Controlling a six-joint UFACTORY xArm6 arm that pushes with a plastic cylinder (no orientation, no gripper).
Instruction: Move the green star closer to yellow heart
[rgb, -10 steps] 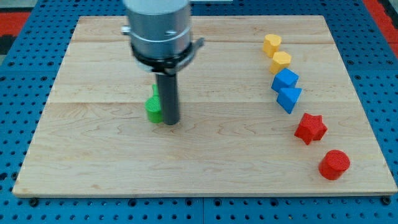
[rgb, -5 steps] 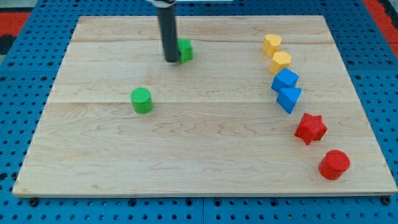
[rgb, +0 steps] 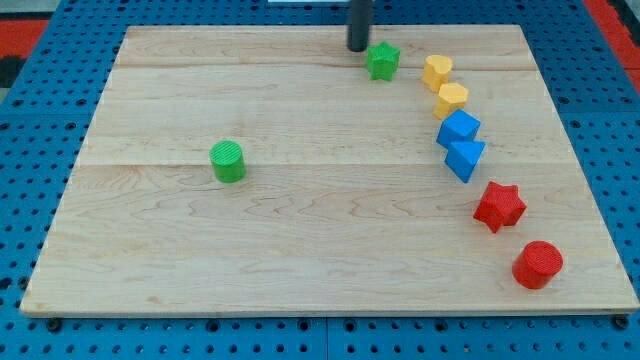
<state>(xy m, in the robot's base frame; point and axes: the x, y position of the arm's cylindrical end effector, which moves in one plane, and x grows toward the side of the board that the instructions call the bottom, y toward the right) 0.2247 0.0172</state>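
Observation:
The green star (rgb: 382, 61) lies near the view's top, right of centre, on the wooden board (rgb: 300, 250). My tip (rgb: 358, 48) stands just up-left of the star, close to it or touching. Two yellow blocks sit to the star's right: the upper one (rgb: 437, 71) is about a block's width from the star, the lower one (rgb: 451, 99) is just below it. The upper of the two is the heart.
A green cylinder (rgb: 228, 160) stands left of centre. Down the right side run a blue block (rgb: 458, 129), a blue triangular block (rgb: 465, 158), a red star (rgb: 499, 206) and a red cylinder (rgb: 537, 264).
My tip has moved up from beside the green cylinder and then right along the top, pushing the green star rightward toward the yellow blocks. The green cylinder shifted a little up-left, then stayed put.

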